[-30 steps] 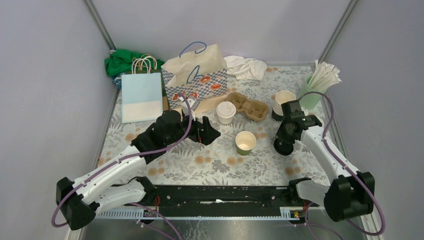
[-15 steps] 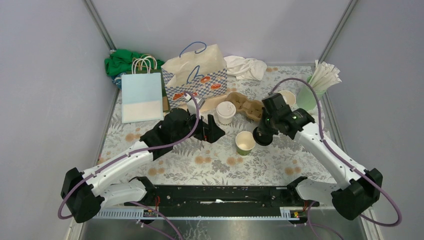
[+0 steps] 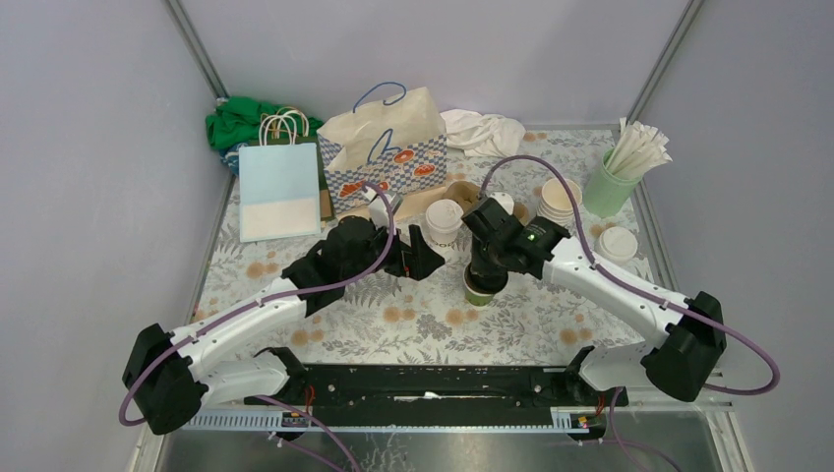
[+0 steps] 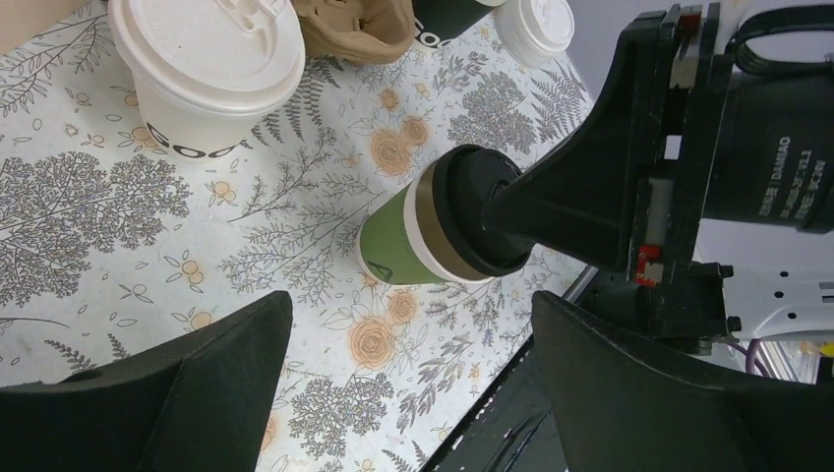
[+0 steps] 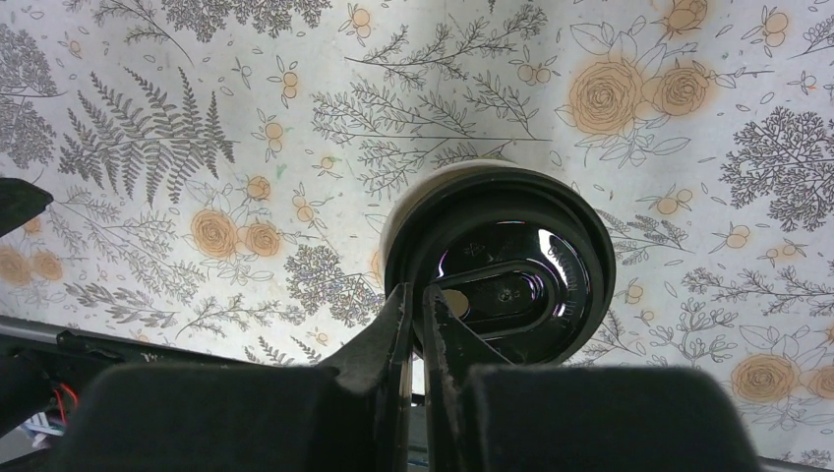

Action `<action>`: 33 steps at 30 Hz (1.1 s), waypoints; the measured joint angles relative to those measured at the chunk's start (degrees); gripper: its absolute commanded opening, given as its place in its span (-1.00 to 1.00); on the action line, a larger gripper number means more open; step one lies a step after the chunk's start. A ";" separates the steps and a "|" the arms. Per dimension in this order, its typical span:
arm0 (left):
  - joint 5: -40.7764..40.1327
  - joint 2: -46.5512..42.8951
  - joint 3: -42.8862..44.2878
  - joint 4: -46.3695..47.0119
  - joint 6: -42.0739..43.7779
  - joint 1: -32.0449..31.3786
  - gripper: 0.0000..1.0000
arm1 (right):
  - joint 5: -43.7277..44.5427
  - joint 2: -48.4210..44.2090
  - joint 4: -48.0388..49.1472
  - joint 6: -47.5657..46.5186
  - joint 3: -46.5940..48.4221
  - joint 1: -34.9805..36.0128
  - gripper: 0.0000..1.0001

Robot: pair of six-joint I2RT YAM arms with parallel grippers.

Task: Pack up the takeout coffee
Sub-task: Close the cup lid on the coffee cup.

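A green paper cup (image 3: 479, 293) stands mid-table. It also shows in the left wrist view (image 4: 398, 241). My right gripper (image 3: 483, 269) is shut on the edge of a black lid (image 4: 477, 221) and holds it on the cup's rim. In the right wrist view the lid (image 5: 506, 261) covers the cup mouth, with the pinched fingers (image 5: 413, 315) at its near edge. My left gripper (image 3: 413, 258) is open and empty, just left of the cup, with its dark fingers (image 4: 197, 383) on either side of bare table. A cream cup with a white lid (image 3: 445, 221) stands behind.
A brown cardboard carrier (image 3: 497, 205) lies behind the right arm. A stack of cups (image 3: 561, 202), a loose white lid (image 3: 618, 244) and a mint tumbler of straws (image 3: 610, 187) stand at right. A patterned bag (image 3: 384, 147) and a blue bag (image 3: 280, 187) stand at back left.
My right arm has swung left from beside the cup stack, carrying the black lid to the green cup. My left gripper has shifted slightly right, staying open.
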 measured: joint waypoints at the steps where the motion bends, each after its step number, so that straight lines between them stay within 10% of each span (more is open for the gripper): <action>1: -0.17 0.00 0.00 0.11 -0.20 0.00 0.91 | 0.44 0.42 0.09 0.09 0.28 0.63 -0.90; 33: -0.87 2.19 -1.36 2.27 -1.20 0.00 0.82 | 6.73 2.12 -1.11 1.86 3.06 5.27 -0.14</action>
